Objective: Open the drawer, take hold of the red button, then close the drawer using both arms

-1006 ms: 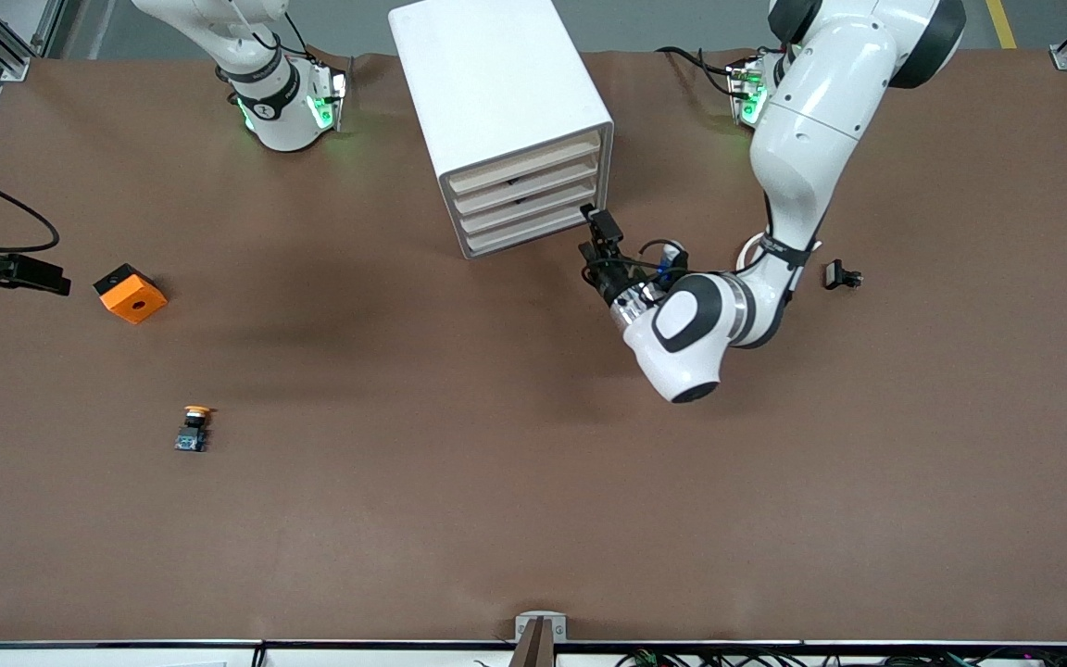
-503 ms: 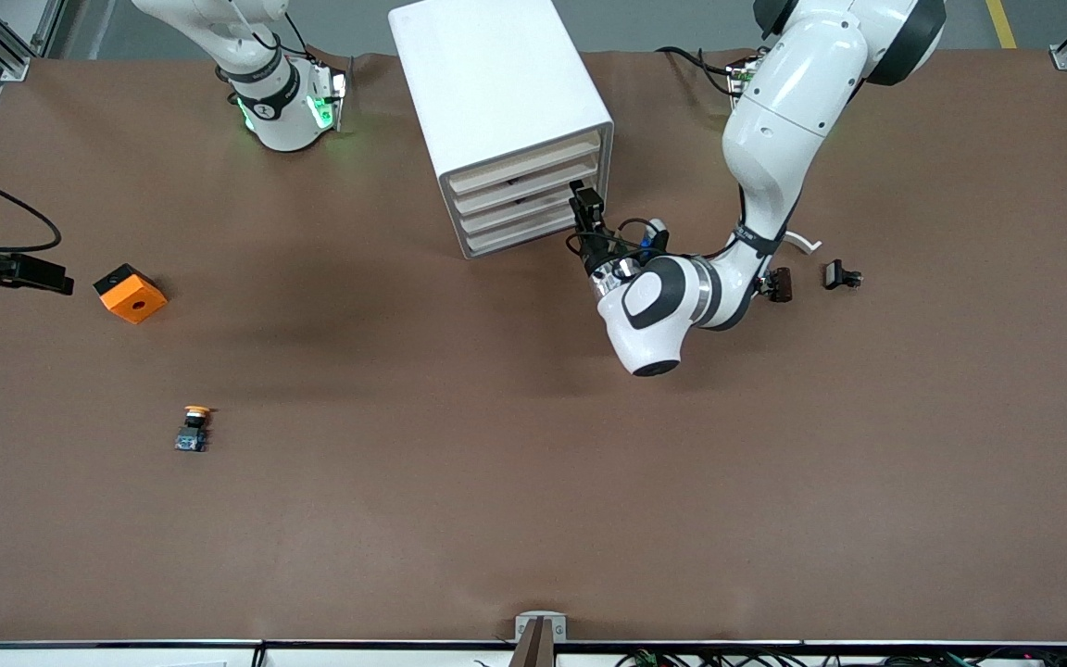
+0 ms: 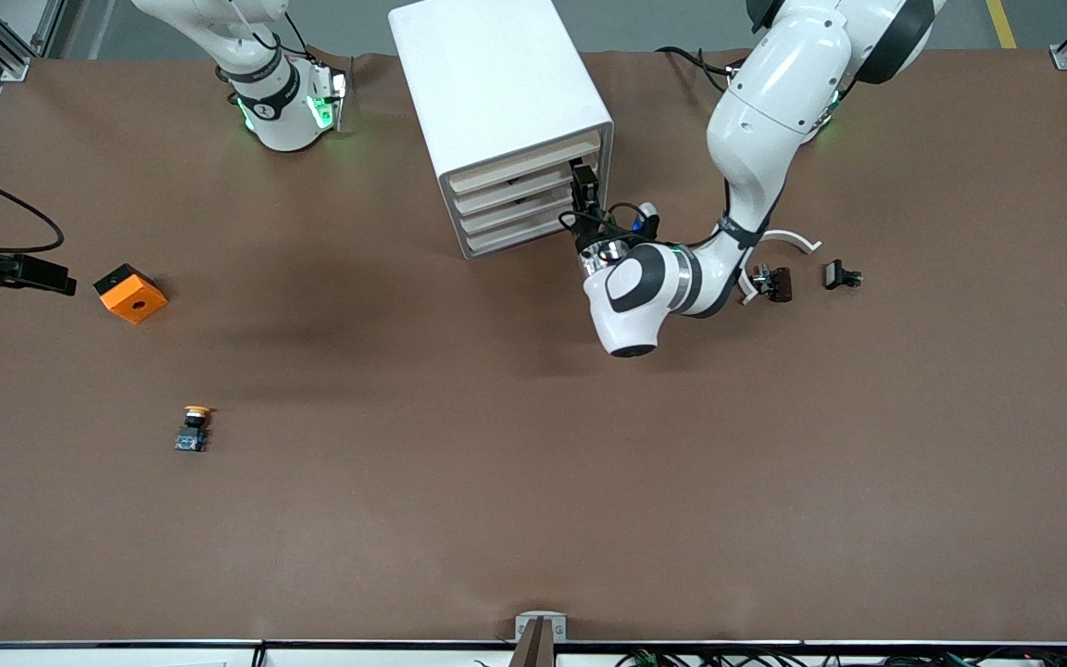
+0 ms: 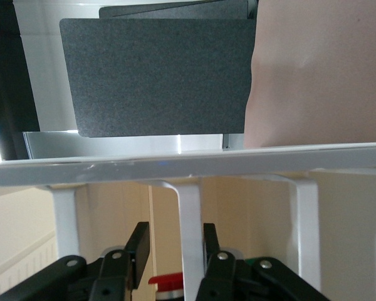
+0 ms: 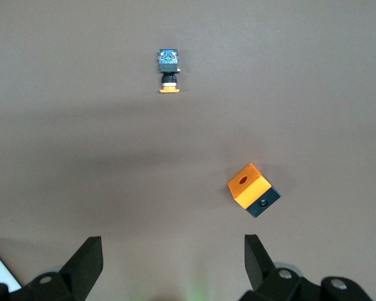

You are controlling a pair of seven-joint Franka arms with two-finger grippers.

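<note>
The white cabinet stands near the robots' bases, its four open-fronted drawers all pushed in. My left gripper is at the cabinet front, at the drawers' end toward the left arm, level with the upper drawers. In the left wrist view it is open, its fingers straddling a white upright strip of the front. A small red cap shows low between them; the rest is hidden. The red button does not show in the front view. My right gripper waits open over the table's right-arm end.
An orange cube with a hole and a yellow-capped button lie toward the right arm's end; both also show in the right wrist view, the cube and the button. Two small black parts and a white curved piece lie beside the left arm.
My left arm has swung toward the cabinet, and its gripper has moved at the same height to the upper drawers' end. A black part and the curved piece came into view. The right arm is still.
</note>
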